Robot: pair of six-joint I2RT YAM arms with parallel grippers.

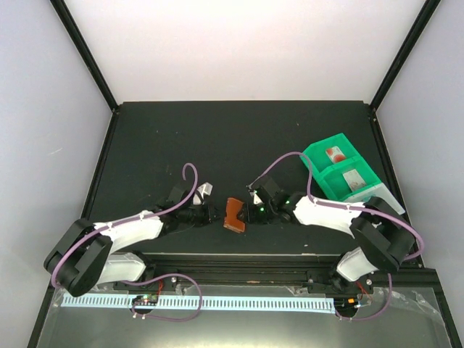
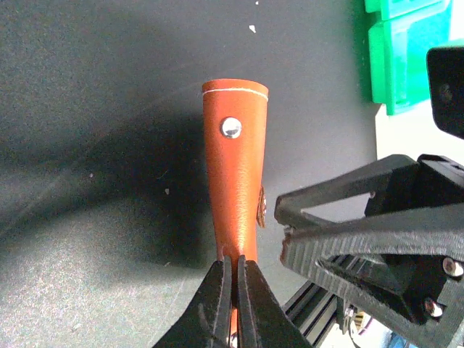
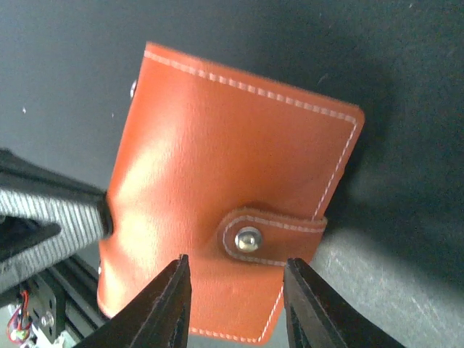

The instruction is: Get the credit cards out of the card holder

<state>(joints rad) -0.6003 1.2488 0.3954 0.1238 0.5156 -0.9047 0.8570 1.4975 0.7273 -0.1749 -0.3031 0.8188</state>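
From above, my left tool (image 1: 215,213) and right tool (image 1: 250,212) meet nose to nose over the black table (image 1: 217,130), with the small brown leather snap-tab card holder (image 1: 234,215) between their tips. A green compartmented plastic tray (image 1: 319,174) sits well apart, out beyond the right tool's arm. In it lie a white card with a red mark (image 1: 334,154) and a greyish-white card (image 1: 354,180). On the left wrist camera the fingers (image 2: 217,304) are pressed together on the holder's thin near edge, so it stands edge-on straight ahead, with the right tool's tips just beside its flank. On the right wrist camera the fingers (image 3: 170,304) stand apart, either side of the fastened snap (image 3: 248,239), and the holder's broad face lies just ahead; I can't tell whether they touch the leather. My worry is that narrow left pinch. If the right tool pulls at the tab, the holder may twist or slip free, or the tips may skid off the smooth leather and leave the snap fastened.
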